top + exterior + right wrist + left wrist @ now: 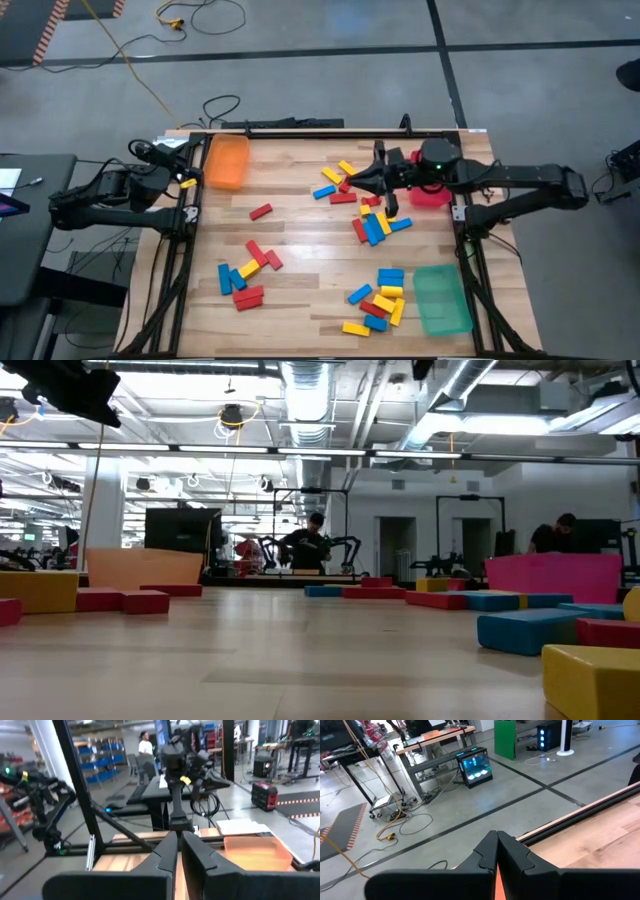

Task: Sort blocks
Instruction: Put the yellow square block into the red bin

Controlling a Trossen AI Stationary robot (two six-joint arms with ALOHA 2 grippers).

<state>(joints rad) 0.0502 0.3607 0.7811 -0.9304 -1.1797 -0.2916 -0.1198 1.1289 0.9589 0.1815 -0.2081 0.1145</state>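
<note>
The light wooden plank counter (300,290) carries three plastic trays near its corners: an orange tray (227,161) at the far left corner, a green tray (441,298) at the near right corner, and a red tray (430,193) at the right edge, mostly hidden under the right arm.

Only the left dark arm is folded back. The right gripper (352,180) reaches in from the right over the far part of the counter, its jaws clenched on nothing, as the right wrist view shows. The left gripper (197,150) waits off the far left corner beside the orange tray, jaws clenched and empty too.

The small oblong blocks (372,228) in red, yellow and blue lie loose on the counter in roughly four clusters, none visibly in a tray. The nearest cluster sits right under and just in front of the right gripper's tip, so the right arm looks far better placed than the left. There the long axes point every way, so the wrist would likely need turning to suit whichever block is chosen.

About thirty blocks are spread out, roughly equal by colour; overlaps prevent an exact count. One lone red block (261,211) lies apart, nearer the left.
</note>
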